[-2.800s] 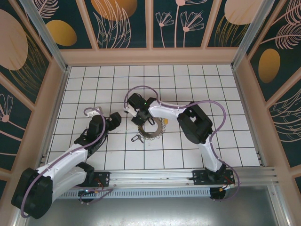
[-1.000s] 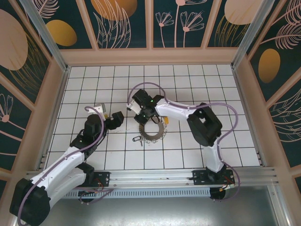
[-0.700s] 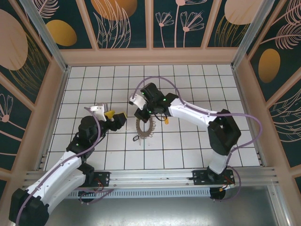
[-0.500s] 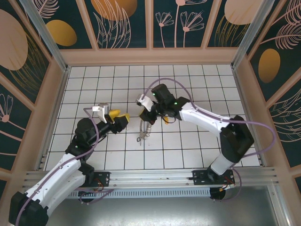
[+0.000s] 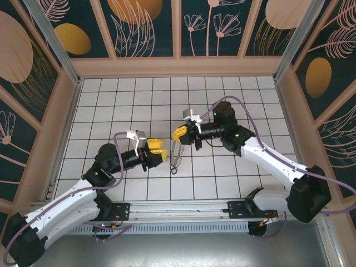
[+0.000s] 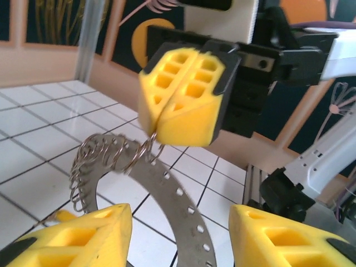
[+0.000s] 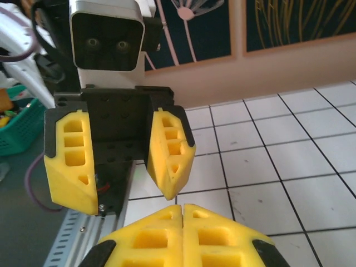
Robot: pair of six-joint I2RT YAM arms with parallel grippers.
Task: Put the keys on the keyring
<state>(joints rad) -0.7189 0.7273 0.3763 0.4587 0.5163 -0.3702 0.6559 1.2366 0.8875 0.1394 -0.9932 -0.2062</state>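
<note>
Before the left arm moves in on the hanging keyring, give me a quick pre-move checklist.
1. Right gripper grip on keyring: ok. Fingertips are shut, with the wire loop pinched at the very tip.
2. Left gripper open: ok. Jaws are apart and facing the right gripper.
3. Keys hanging below the grip: ok.
4. Lower end off the table: cannot tell.
5. Keys between left fingers: not ok. The top view puts them just ahead of the fingertips.
6. Hold secure enough to take a tug: cannot tell, since the pinch is right at the tip.

no legible text, no readable markings
</note>
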